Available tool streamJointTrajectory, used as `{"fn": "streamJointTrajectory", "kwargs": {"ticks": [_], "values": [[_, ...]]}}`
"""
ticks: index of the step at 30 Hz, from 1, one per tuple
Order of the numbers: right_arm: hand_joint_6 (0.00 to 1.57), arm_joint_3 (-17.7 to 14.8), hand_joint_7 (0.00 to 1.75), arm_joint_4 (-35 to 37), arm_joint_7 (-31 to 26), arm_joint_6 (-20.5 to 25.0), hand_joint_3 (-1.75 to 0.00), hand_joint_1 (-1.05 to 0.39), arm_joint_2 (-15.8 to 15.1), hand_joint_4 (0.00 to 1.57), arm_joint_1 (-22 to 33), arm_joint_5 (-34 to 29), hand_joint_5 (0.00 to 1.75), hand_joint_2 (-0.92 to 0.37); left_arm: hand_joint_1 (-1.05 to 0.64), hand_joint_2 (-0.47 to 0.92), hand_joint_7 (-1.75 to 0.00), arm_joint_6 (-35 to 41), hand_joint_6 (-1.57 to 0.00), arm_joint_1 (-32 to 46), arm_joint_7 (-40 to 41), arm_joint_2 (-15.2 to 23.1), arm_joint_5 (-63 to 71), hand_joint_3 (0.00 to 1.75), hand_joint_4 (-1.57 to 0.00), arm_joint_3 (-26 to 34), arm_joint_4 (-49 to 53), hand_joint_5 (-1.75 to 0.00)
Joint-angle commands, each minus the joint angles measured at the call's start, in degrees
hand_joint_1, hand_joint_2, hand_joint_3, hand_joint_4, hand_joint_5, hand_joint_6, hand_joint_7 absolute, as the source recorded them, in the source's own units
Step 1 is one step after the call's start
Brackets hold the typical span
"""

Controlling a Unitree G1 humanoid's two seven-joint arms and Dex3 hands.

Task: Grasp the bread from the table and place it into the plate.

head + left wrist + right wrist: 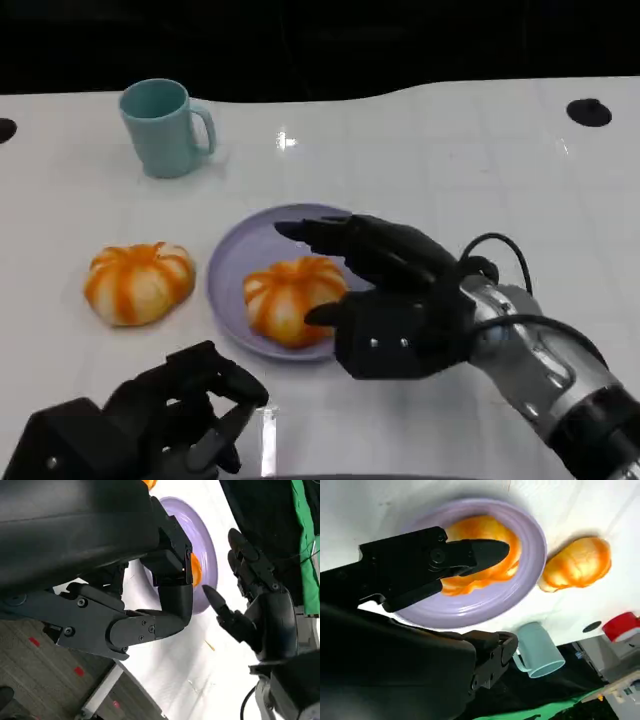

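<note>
Bread (292, 298) sits on the plate (232, 262), right hand (385, 300) fingers spread beside it, holding nothing; looks light and squashy, so cup its rounded sides, don't pinch.

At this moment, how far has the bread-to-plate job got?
Done: one bread lies on the purple plate. In hand: nothing; the right hand hangs open beside that bread, fingers spread over the plate. The left hand sits curled near the table edge. Left: a second bread lies on the table beside the plate.
</note>
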Motion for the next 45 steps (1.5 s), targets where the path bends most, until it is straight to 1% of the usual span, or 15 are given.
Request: {"fn": "streamJointTrajectory", "kwargs": {"ticks": [1,6,8,10,12,14,15,17,20,23,29,33,36,41,45], "values": [[0.24,-2.4,0.04,-7.3,0.8,-0.8,-0.26,-0.63,-3.2,0.10,4.5,2.5,0.21,-0.92,-0.37,0.92,-1.36,-0.1,-0.57,0.4,0.5,0.2,0.4,0.47,-0.63,-0.1,-0.4,-1.75],[0.40,-4.9,0.11,-14.9,0.6,-2.2,-0.22,-0.55,-5.6,0.34,10.3,4.9,0.37,-0.92,-0.39,0.92,-1.37,0.0,-0.57,0.5,0.8,0.1,1.0,0.47,-0.62,-0.6,-0.6,-1.75],[0.54,-6.5,0.16,-17.2,-0.6,-5.0,-0.17,-0.48,-6.0,0.52,13.3,7.1,0.55,-0.92,-0.39,0.92,-1.37,-0.1,-0.57,0.5,0.8,-0.1,1.1,0.47,-0.62,-0.7,-0.6,-1.75],[0.67,-8.1,0.22,-19.6,-0.4,-7.0,-0.13,-0.39,-6.5,0.60,16.0,9.7,0.82,-0.92,-0.40,0.92,-1.37,0.0,-0.57,0.6,1.1,-0.3,1.4,0.47,-0.62,-1.0,-0.8,-1.75],[0.74,-9.2,0.34,-21.5,-0.1,-8.6,-0.14,-0.34,-7.2,0.62,18.1,11.2,1.07,-0.90,-0.40,0.92,-1.37,0.6,-0.58,0.7,1.4,-0.6,1.3,0.46,-0.63,-1.1,-1.2,-1.75],[0.77,-10.6,0.46,-23.5,0.0,-10.4,-0.18,-0.28,-8.0,0.64,20.6,12.7,1.15,-0.87,-0.39,0.92,-1.37,0.9,-0.58,0.6,1.3,-0.6,1.2,0.46,-0.63,-1.1,-1.3,-1.75],[0.79,-11.2,0.51,-24.5,0.2,-10.9,-0.24,-0.25,-8.4,0.66,21.7,13.4,1.17,-0.84,-0.39,0.92,-1.36,0.8,-0.57,0.5,1.2,-0.6,1.1,0.47,-0.63,-1.1,-1.3,-1.75],[0.79,-12.2,0.61,-26.2,0.7,-11.4,-0.61,-0.21,-9.4,0.68,23.4,14.2,1.23,-0.65,-0.38,0.92,-1.36,1.1,-0.57,0.4,1.0,-0.6,0.9,0.47,-0.62,-1.0,-1.3,-1.75],[0.87,-13.7,0.68,-28.6,1.6,-12.4,-0.89,-0.15,-11.0,0.75,25.8,15.5,1.31,-0.51,-0.38,0.92,-1.37,1.3,-0.56,0.3,0.9,-0.6,0.7,0.48,-0.62,-0.9,-1.3,-1.75],[0.94,-14.7,0.74,-30.3,2.1,-12.8,-1.06,-0.12,-12.2,0.81,28.0,16.1,1.36,-0.42,-0.38,0.92,-1.37,1.2,-0.57,0.1,0.7,-0.6,0.5,0.48,-0.62,-0.7,-1.1,-1.75],[0.98,-16.5,0.94,-35.5,3.3,-10.2,-1.20,-0.07,-13.9,0.87,33.7,16.1,1.72,-0.39,-0.39,0.92,-1.37,1.5,-0.56,-0.3,0.7,-0.4,0.6,0.48,-0.61,-0.5,-0.8,-1.75],[0.96,-17.9,1.07,-38.8,3.3,-9.8,-1.29,-0.05,-15.7,0.89,36.8,14.4,1.74,-0.34,-0.38,0.92,-1.37,1.5,-0.55,-0.4,0.6,-0.5,0.4,0.48,-0.60,-0.4,-0.7,-1.75],[0.92,-19.1,1.14,-40.6,3.3,-10.0,-1.31,-0.04,-16.7,0.86,39.2,14.4,1.74,-0.33,-0.38,0.92,-1.37,1.6,-0.55,-0.4,0.5,-0.4,0.4,0.48,-0.60,-0.4,-0.8,-1.75],[0.90,-20.6,1.17,-43.1,3.2,-10.0,-1.29,-0.07,-17.9,0.87,42.4,13.0,1.75,-0.30,-0.38,0.92,-1.36,1.5,-0.55,-0.4,0.4,-0.5,0.0,0.48,-0.60,-0.1,-0.6,-1.75],[0.88,-21.0,1.17,-44.3,3.0,-8.1,-1.23,-0.07,-17.4,0.86,44.1,12.6,1.75,-0.32,-0.38,0.92,-1.36,1.2,-0.55,-0.5,0.0,0.0,-0.1,0.48,-0.60,0.1,-0.4,-1.75]]}}
